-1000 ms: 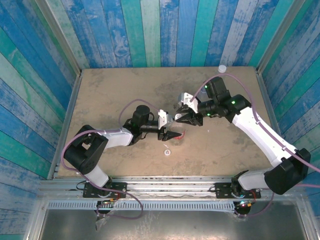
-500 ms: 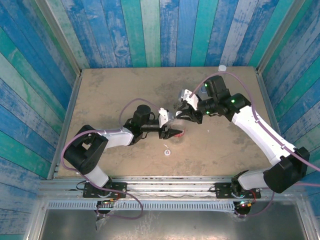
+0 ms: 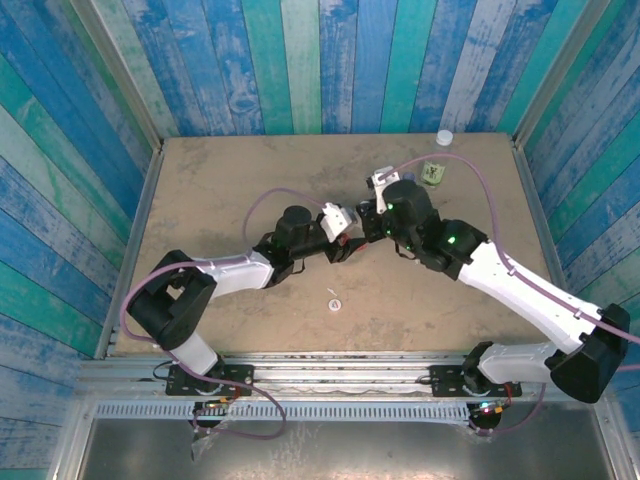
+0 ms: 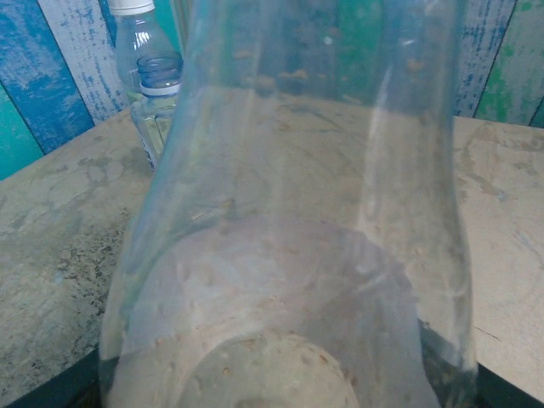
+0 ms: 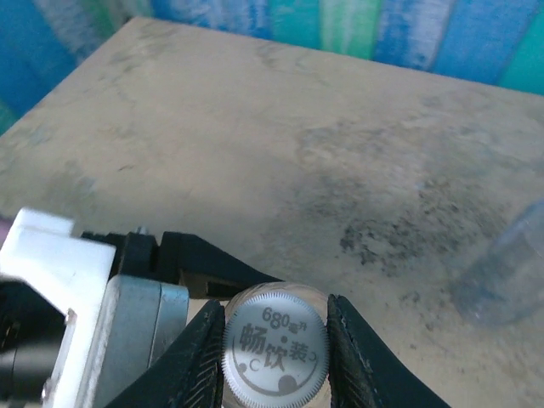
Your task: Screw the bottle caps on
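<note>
Tan table (image 3: 220,200) carries a white cap (image 3: 334,302), open bottle (image 3: 433,173), capped bottle (image 3: 444,138).

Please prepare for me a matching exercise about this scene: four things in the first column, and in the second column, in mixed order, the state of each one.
Column one:
1. printed cap
2. middle bottle
3. bottle next to the corner one
4. corner bottle

Column two:
A. closed with a white cap
B. gripped by the left end effector
C. standing with its neck open
D. pinched in the right end effector

Pairs: 1-D, 2-B, 3-C, 4-A.
</note>
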`<state>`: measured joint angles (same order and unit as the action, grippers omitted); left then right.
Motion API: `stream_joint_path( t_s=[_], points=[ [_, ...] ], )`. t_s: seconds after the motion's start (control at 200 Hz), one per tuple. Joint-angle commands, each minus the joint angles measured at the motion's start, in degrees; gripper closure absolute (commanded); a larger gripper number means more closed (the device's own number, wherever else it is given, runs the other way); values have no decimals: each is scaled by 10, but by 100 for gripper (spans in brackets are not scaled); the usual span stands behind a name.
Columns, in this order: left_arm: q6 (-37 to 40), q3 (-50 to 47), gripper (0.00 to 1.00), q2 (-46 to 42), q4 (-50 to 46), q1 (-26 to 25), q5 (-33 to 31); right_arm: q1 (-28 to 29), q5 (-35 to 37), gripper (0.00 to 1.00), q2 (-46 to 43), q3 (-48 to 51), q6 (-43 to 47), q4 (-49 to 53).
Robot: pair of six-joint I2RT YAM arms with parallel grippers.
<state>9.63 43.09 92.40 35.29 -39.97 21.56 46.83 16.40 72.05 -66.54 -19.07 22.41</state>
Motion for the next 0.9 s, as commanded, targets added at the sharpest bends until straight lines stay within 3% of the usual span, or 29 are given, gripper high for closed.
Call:
stream_joint_path(
  t_s=[0.0, 0.125, 0.2, 0.255, 0.351, 0.541, 0.741, 0.897],
  points=[
    [-33, 8, 36, 6, 53, 10, -119, 33, 125, 94, 18, -15, -147, 116],
    [-46, -3, 36, 3, 63, 10, -98, 34, 105, 82, 21, -31, -113, 117],
    [-53, -12, 37, -1, 63, 13, -73, 30, 62, 63, -2, -26, -21, 76],
    [-52, -24, 37, -7, 76, 19, -30, 22, 29, 47, -26, -15, 53, 38],
    [-43, -44, 36, -12, 95, 31, 64, -10, -83, 38, -77, 12, 155, -21],
    [31, -26, 36, -29, 47, 35, 251, -66, -334, 36, -146, 27, 313, -9],
    [89, 30, 36, -47, -45, 34, 396, -70, -446, 35, -138, -28, 440, 129],
    [156, 74, 36, -62, -150, 24, 478, -76, -496, 37, -122, -49, 475, 158]
  ],
)
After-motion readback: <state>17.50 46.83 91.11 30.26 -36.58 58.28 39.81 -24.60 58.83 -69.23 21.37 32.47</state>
